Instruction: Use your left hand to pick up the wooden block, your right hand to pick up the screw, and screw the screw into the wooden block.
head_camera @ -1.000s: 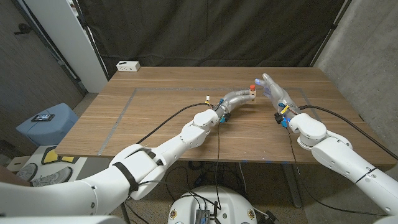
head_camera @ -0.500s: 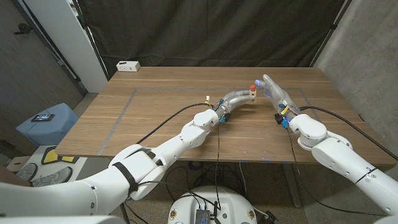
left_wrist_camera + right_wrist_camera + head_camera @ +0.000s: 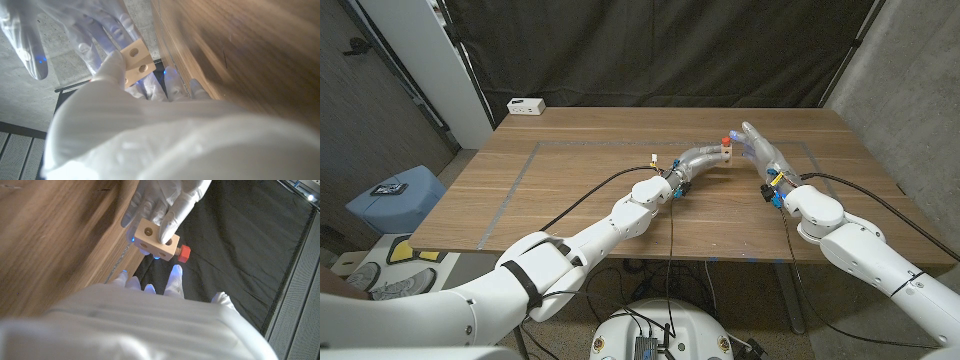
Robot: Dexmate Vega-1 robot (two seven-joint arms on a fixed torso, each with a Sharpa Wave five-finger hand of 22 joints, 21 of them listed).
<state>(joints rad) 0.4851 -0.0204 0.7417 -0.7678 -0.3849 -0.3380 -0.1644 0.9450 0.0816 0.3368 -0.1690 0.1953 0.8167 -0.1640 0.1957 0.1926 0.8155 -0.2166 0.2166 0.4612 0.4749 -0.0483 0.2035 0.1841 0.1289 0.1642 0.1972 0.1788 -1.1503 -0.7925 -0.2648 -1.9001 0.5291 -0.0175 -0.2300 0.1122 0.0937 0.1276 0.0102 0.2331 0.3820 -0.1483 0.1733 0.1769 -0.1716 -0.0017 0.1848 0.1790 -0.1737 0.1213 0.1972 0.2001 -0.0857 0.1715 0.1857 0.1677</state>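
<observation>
My left hand (image 3: 698,158) holds the small wooden block (image 3: 727,151) above the table's far middle. The red-headed screw (image 3: 726,139) sits in the block, its head sticking out. In the right wrist view the left hand's fingers (image 3: 170,200) pinch the block (image 3: 154,238), with the screw's red head (image 3: 184,253) on its side. My right hand (image 3: 761,146) stands just right of the block with its fingers apart, holding nothing. The left wrist view shows the block (image 3: 134,61) in my left hand (image 3: 125,120) and the spread right hand (image 3: 60,25) beyond it.
A small white box (image 3: 526,105) lies at the far left corner of the wooden table (image 3: 580,190). A taped outline (image 3: 520,180) marks the tabletop. A blue stool (image 3: 395,196) with a dark device stands on the floor off the table's left side.
</observation>
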